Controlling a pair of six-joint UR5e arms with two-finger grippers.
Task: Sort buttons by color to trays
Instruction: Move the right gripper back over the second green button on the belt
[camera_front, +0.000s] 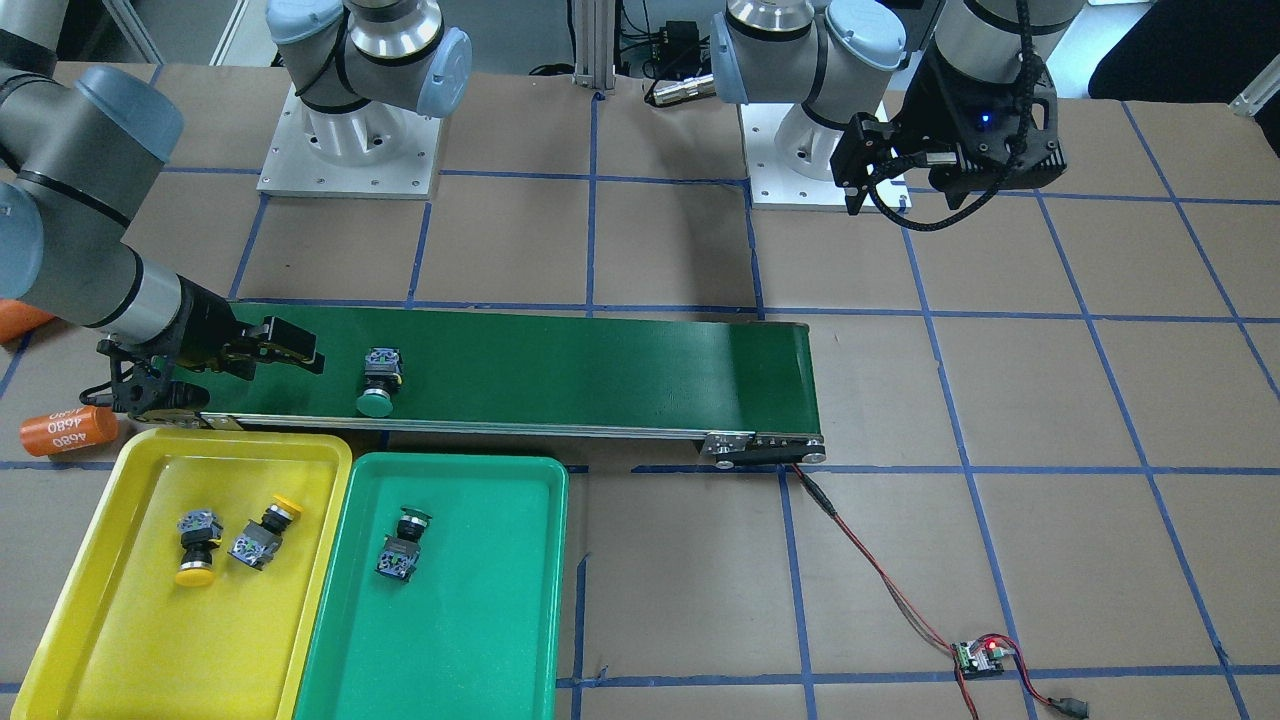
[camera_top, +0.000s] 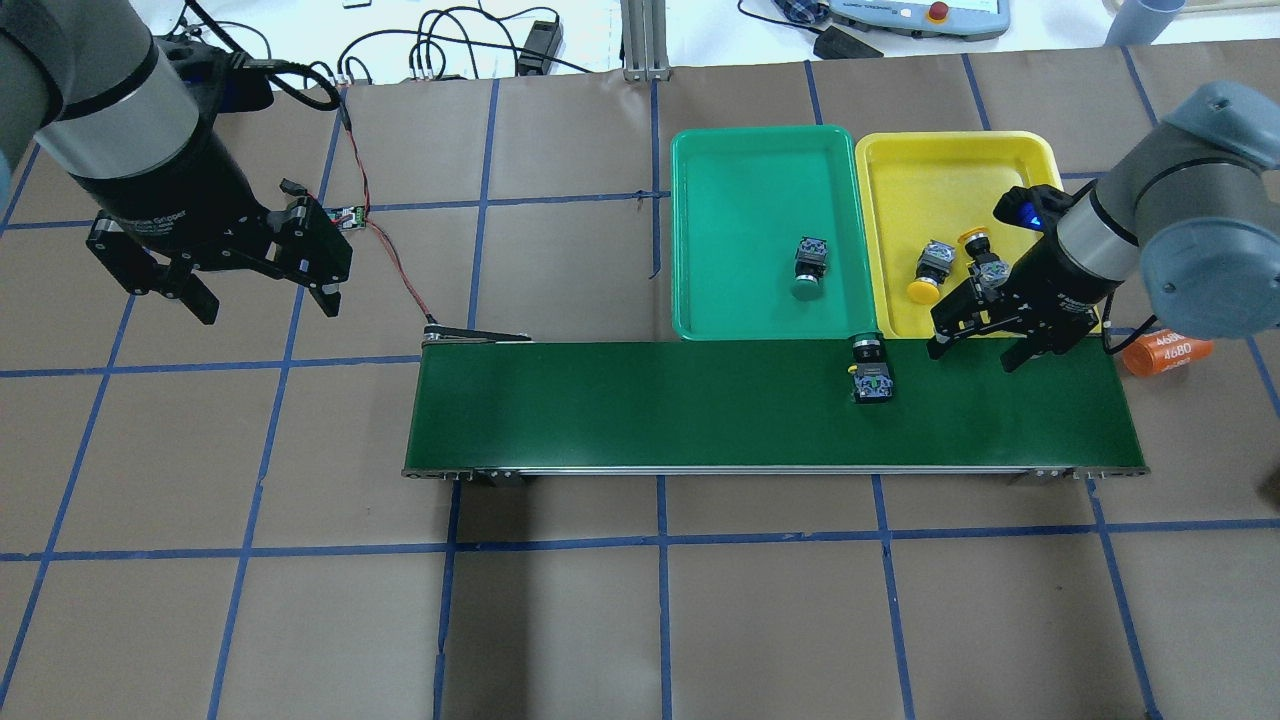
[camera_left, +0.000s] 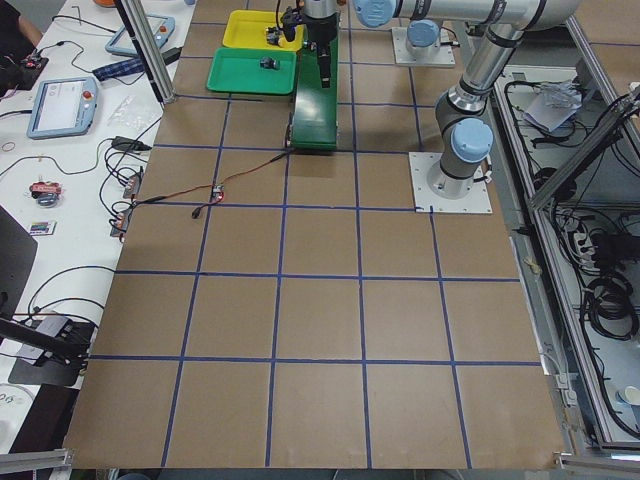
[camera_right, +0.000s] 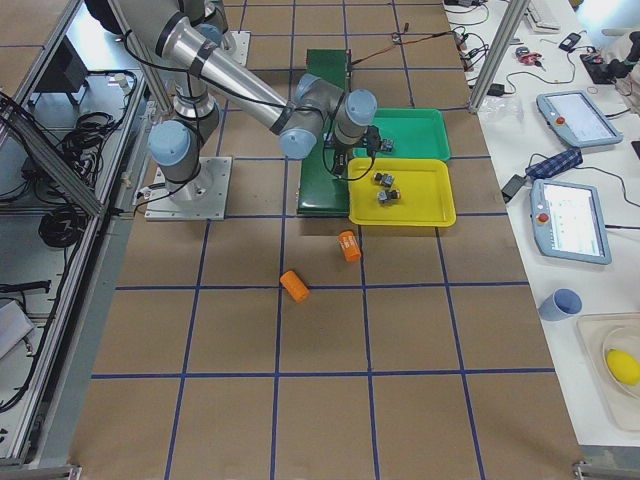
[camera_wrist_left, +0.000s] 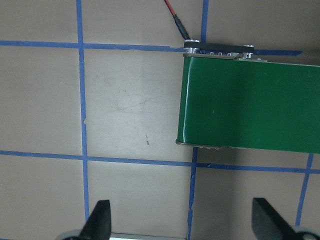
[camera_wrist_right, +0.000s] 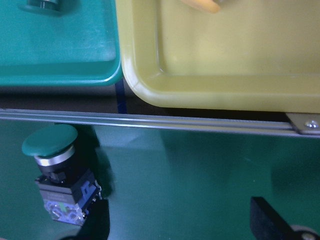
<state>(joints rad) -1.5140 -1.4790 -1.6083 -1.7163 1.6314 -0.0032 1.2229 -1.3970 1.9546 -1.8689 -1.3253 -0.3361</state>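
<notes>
Belt button (camera_top: 870, 372): green cap, lying on the conveyor belt (camera_top: 650, 405), at the edge by the trays.
Green tray (camera_top: 740, 210): holds one green-capped button (camera_top: 808, 265).
Yellow tray (camera_top: 930, 175): holds two yellow-capped buttons (camera_front: 197, 545) (camera_front: 262, 535), close together.
Right gripper (camera_top: 975, 355): fingers spread wide, empty, over the belt near the belt button.
Left gripper (camera_top: 268, 303): fingers spread wide, empty, above bare surface.

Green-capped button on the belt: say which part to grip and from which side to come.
Take the green-capped button by its black body, between round cap and grey-blue block, from above. It lies on its side on the conveyor belt, cap toward the green tray, so its flat flanks are free on both sides; the domed cap would likely slip. The open right gripper is nearest.
</notes>
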